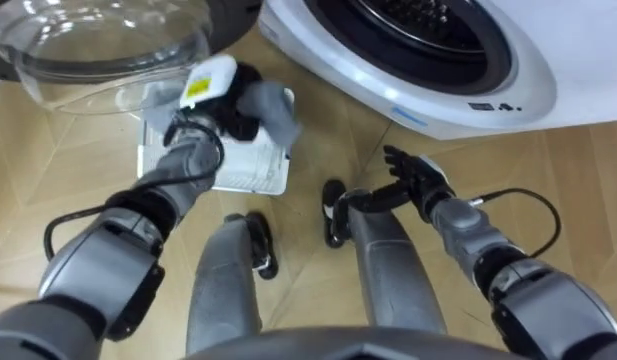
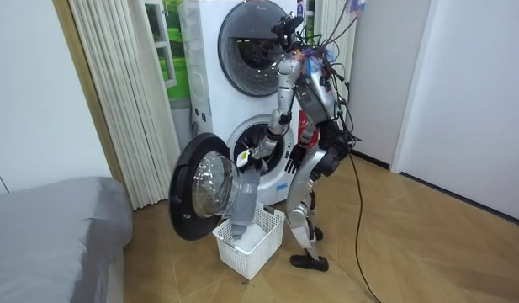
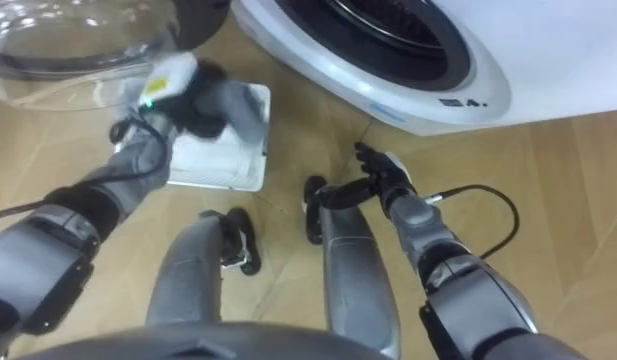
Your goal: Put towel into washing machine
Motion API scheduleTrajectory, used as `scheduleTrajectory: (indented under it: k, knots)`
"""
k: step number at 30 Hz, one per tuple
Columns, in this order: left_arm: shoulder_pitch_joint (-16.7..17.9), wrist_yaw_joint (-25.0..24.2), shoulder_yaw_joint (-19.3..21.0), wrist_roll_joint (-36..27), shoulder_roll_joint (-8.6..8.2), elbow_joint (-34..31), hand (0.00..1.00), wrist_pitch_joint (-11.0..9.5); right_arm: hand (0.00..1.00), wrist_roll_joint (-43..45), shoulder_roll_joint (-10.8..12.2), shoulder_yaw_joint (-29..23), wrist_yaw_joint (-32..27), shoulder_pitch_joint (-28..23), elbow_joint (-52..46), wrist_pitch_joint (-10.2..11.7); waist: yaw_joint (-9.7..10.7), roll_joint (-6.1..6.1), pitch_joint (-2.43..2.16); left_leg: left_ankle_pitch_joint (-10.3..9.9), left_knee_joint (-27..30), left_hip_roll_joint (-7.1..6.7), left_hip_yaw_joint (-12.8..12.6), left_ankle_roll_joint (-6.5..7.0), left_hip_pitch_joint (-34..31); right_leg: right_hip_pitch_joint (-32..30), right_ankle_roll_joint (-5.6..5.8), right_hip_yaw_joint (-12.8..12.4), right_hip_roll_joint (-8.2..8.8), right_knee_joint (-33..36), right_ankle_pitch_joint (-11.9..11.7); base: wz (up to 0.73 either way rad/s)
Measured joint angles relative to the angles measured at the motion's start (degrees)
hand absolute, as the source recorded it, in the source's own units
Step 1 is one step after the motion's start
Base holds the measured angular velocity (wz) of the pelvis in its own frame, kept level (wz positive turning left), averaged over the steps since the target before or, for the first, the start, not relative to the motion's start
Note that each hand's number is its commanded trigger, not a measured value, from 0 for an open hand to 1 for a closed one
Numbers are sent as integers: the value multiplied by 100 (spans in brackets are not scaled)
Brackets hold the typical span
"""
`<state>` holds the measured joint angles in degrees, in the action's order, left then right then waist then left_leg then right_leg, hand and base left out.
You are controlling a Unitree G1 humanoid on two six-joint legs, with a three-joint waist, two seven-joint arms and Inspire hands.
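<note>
1. Leftmost, the washing machine's round glass door (image 1: 98, 50) stands swung open over the wooden floor (image 1: 588, 180).
2. Just right of the door, the left hand (image 1: 228, 105) is above the white basket (image 1: 248, 170), its dark fingers clenched round the grey towel (image 1: 273, 110).
3. The towel is bunched at the hand's right side, over the basket's far right corner. In the room view it hangs in a long fold from the hand, and its lower end reaches down inside the basket's rim.
4. The basket sits on the floor, between the open door and the robot's feet.
5. Further right, the white washing machine (image 1: 438, 95) shows its dark drum opening (image 1: 428, 30), with nothing visible in it; the towel is outside the machine.
6. Rightmost, the right hand (image 1: 413, 178) hangs low before the machine's front, fingers spread and relaxed, grasping nothing.
7. The room view shows the robot standing upright, facing the lower of two stacked machines.
</note>
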<state>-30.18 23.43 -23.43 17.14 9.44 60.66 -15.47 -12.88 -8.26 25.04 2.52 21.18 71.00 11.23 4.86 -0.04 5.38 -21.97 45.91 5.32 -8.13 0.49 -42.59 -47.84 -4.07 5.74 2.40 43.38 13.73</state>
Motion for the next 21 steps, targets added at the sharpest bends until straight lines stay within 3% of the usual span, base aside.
scheduleTrajectory:
  k: [4,7,9,13,14,17,19,21]
  knots:
    - [127,-269,15,-1203,-66,-374,100,-18,0,44,7,-6,-8,-2,-31,-2,-50,10,-7,57,-57,-11,0,15,13,48,18,12,9,-87,-41,4]
    - [242,-816,20,-1933,-105,-631,100,-20,0,74,83,-191,18,59,-33,-8,-93,2,-15,82,-84,-44,4,32,32,62,19,40,57,-85,-41,9]
    - [339,-1336,-77,-2742,-108,-877,100,-14,0,100,97,-220,58,81,-134,-11,-74,-6,-24,156,-132,-115,31,55,36,62,32,69,138,-90,-48,18]
    - [437,-2078,-190,-3547,-133,-1060,100,-12,0,185,110,-211,229,69,-224,-11,-83,1,-40,188,-146,-115,31,70,86,140,50,77,141,-143,-98,3]
    - [480,-2321,-218,-3820,-139,-1116,100,-1,0,186,126,-211,268,46,-227,-16,-82,13,-65,193,-168,-107,38,74,97,179,51,92,125,-188,-125,0]
    - [599,-2922,-303,-4697,-195,-1151,100,45,0,243,127,-233,371,-53,-255,-88,-38,11,-208,216,-226,-104,59,94,154,238,74,88,138,-241,-166,0]
    - [626,-3208,-399,-5073,-224,-1151,100,171,0,265,126,-282,429,-84,-253,-162,-29,19,-220,249,-333,-100,41,104,312,408,86,89,125,-371,-232,-2]
    - [750,-3609,-463,-5496,-225,-1192,100,284,0,325,127,-311,524,-116,-276,-262,-29,45,-261,301,-504,-95,32,113,514,642,110,91,85,-609,-344,-5]
